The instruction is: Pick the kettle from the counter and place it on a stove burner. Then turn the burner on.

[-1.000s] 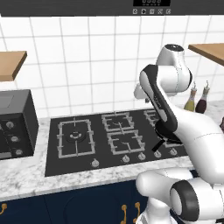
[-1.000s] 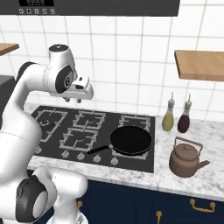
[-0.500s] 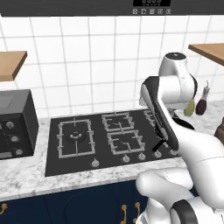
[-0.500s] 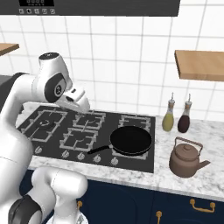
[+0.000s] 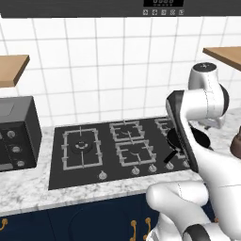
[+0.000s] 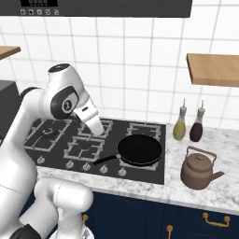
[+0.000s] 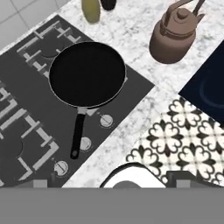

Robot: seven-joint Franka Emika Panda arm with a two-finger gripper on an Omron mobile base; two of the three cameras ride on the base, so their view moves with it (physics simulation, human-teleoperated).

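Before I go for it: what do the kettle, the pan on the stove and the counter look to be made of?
Kettle: looks like copper-toned metal, brown with a dull sheen. Pan: probably dark non-stick or cast metal, matte black with a thin pale rim. Counter: seemingly polished marble, white with grey veining. It's a render, so these are looks only.

A black frying pan (image 6: 139, 150) sits on the right end of the black cooktop (image 6: 56, 142), its handle pointing toward the front knobs (image 7: 106, 120). Right of the cooktop, against the tiled wall, stand two slim bottles (image 6: 179, 126), one yellowish, one dark. A wooden shelf (image 6: 213, 69) hangs above them. Left of the cooktop stands a dark appliance (image 5: 16, 134), possibly a toaster oven.
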